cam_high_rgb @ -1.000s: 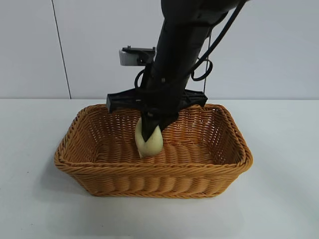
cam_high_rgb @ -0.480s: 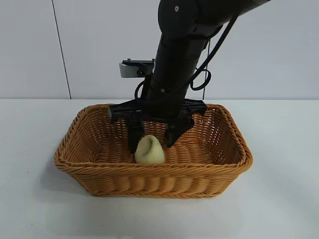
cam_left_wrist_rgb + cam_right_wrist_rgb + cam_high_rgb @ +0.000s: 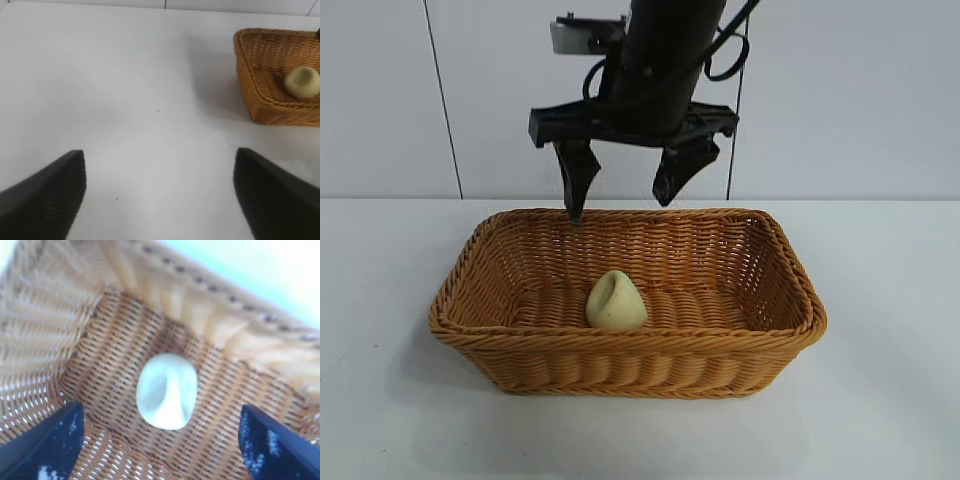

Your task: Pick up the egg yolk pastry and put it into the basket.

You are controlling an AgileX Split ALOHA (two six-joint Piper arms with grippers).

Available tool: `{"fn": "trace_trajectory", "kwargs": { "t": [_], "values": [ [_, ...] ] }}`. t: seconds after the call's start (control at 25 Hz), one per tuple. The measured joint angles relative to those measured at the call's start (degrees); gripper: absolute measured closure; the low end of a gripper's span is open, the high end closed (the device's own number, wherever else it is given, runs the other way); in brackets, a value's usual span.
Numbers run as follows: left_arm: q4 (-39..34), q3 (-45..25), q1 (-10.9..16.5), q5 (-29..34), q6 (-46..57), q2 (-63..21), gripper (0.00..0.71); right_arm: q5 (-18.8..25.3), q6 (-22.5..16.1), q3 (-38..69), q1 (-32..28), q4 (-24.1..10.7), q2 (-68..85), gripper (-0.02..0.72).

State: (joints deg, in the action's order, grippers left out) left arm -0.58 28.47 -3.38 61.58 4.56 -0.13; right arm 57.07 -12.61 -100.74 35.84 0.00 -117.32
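Observation:
The egg yolk pastry (image 3: 616,301), a small pale yellow-green lump with a dent in it, lies on the floor of the orange-brown wicker basket (image 3: 620,365), near its front wall. My right gripper (image 3: 618,205) hangs open and empty above the basket's back rim, clear of the pastry. In the right wrist view the pastry (image 3: 167,397) lies free on the basket floor (image 3: 115,355) between the spread fingers of the right gripper (image 3: 160,411). My left gripper (image 3: 159,152) is open and empty over the bare table, well away from the basket (image 3: 260,95) and the pastry (image 3: 302,82).
The basket stands in the middle of a white table (image 3: 880,400) with a white wall behind. The left arm does not show in the exterior view.
My right gripper opened and let the pastry go onto the basket floor, then rose straight up out of the basket. The pastry stays where it was set down.

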Motion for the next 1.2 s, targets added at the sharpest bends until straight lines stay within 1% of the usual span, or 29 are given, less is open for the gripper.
{"fn": "trace_trajectory", "kwargs": {
  "t": [0.12,0.2,0.28,0.36,0.72,0.88,1.08,1.2],
  "values": [
    [0.0,0.0,0.0,0.0,0.0,0.0,0.123,4.8,0.0,-3.5,-1.4,-0.4,0.0,0.091],
    [0.0,0.0,0.0,0.0,0.0,0.0,0.123,8.1,0.0,-4.5,-3.5,-0.9,0.1,0.09],
    [0.0,0.0,0.0,0.0,0.0,0.0,0.123,10.6,0.0,-4.7,-6.3,-1.7,0.2,0.089],
    [0.0,0.0,0.0,0.0,0.0,0.0,0.123,11.9,0.0,-4.7,-9.5,-2.2,0.2,0.089],
    [-0.1,0.0,0.0,-0.1,0.0,0.0,0.123,12.3,2.6,-4.7,-26.2,-2.7,0.2,0.089],
    [-0.1,0.0,0.0,-0.1,0.0,0.0,0.123,12.3,3.7,-4.7,-32.1,-2.7,0.2,0.089],
    [-0.1,0.0,0.0,-0.1,0.0,0.0,0.123,12.4,4.9,-4.7,-36.8,-2.9,0.2,0.089],
    [-0.1,0.0,0.0,-0.1,0.0,0.0,0.123,12.4,5.3,-4.4,-38.0,-2.9,0.5,0.089]
  ]
}}
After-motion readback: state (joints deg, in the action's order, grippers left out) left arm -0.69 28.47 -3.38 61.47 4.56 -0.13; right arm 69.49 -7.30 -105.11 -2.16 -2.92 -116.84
